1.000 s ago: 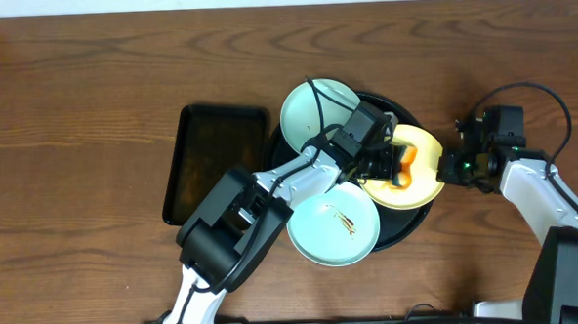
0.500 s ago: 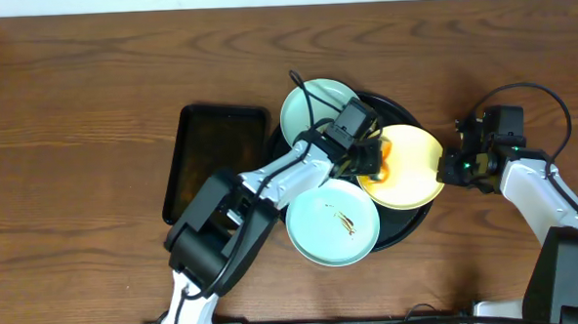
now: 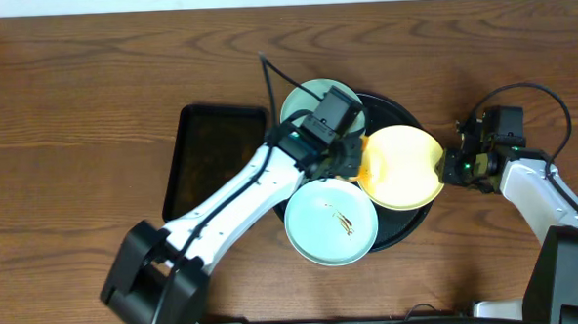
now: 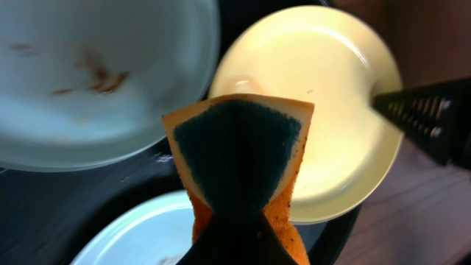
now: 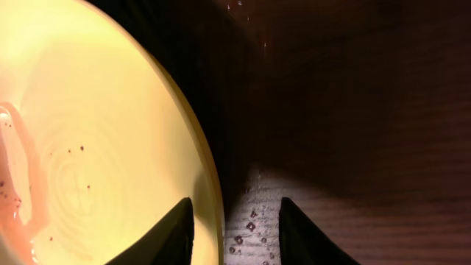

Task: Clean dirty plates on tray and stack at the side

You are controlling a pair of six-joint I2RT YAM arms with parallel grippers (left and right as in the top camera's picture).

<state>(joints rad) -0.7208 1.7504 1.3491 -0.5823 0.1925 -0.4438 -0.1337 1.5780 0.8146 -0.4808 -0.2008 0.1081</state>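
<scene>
1. The left end effector is pinching an orange sponge, its fingers pressed together on the sponge's middle and the dark scrubbing face showing. It is hanging over the round black tray, at the left edge of the yellow plate. I cannot tell whether the sponge is touching the plate.
2. The right end effector is reaching in from the right and straddling the yellow plate's right rim, one finger over the inside and one outside. The fingers are not clamping the rim, only bracketing it.
3. The yellow plate is lying over the right part of the tray, with its right edge overhanging the tray's rim. From above it is looking mostly clean. Close up, it is showing a pinkish streak and a few dark specks, so I judge its cleaning to be under way, not finished.
4. The lower mint plate is sitting at the tray's front edge and carrying a small brown smear, apparently unwashed. The upper mint plate is lying half hidden under the left arm, its condition unclear from above.
5. A smaller rectangular tray is lying on the desk just left of the round one.
6. All three plates are on the round tray and none is stacked at the side yet, so most of the task seems to be remaining.
</scene>
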